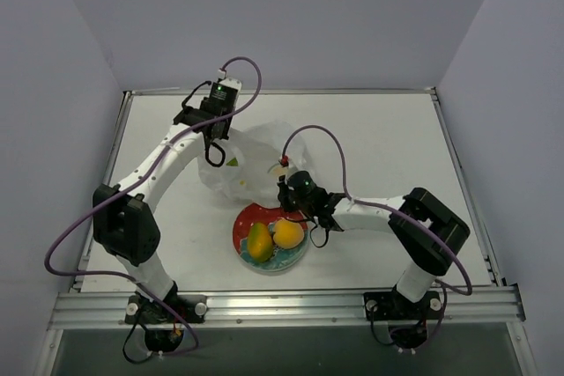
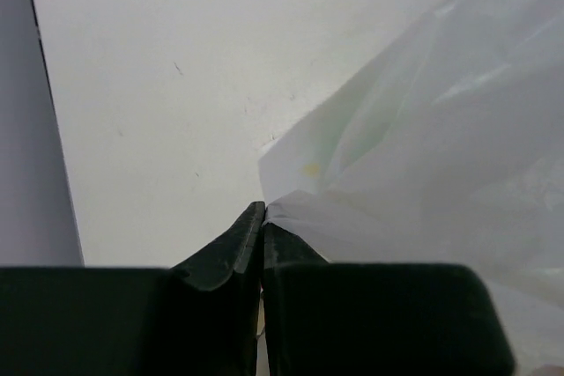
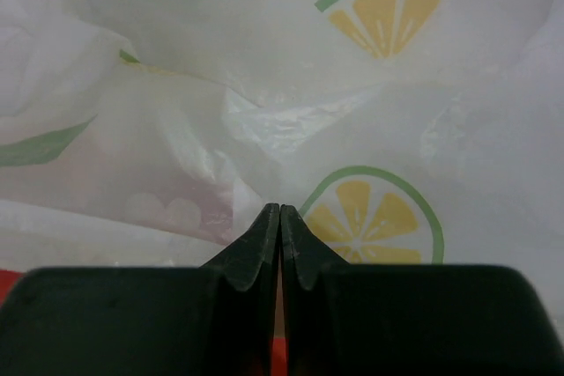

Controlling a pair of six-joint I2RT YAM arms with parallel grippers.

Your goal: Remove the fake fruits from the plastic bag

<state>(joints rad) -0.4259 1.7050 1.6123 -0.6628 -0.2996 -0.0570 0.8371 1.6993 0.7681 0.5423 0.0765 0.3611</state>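
We list mango [image 1: 258, 241] and orange [image 1: 287, 233] out on plate [image 1: 241, 223]; bag [image 1: 254, 158] contents unclear; left gripper [image 2: 263, 210] pinching its film, right gripper [image 3: 279, 210] closed.

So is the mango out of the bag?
Out: the mango lies on the plate beside a round orange fruit, outside the plastic bag.

The plastic bag [image 1: 251, 160] is seen as thin, translucent white film, wrinkled and faintly sheened, while the fake fruits [image 1: 287, 233] are finished in smooth glossy plastic, the plate [image 1: 245, 222] is given a shiny face, the surface [image 1: 379, 147] is left matt white, and the left tool [image 2: 263, 217] and right tool [image 3: 279, 217] are moulded in dark matt plastic.
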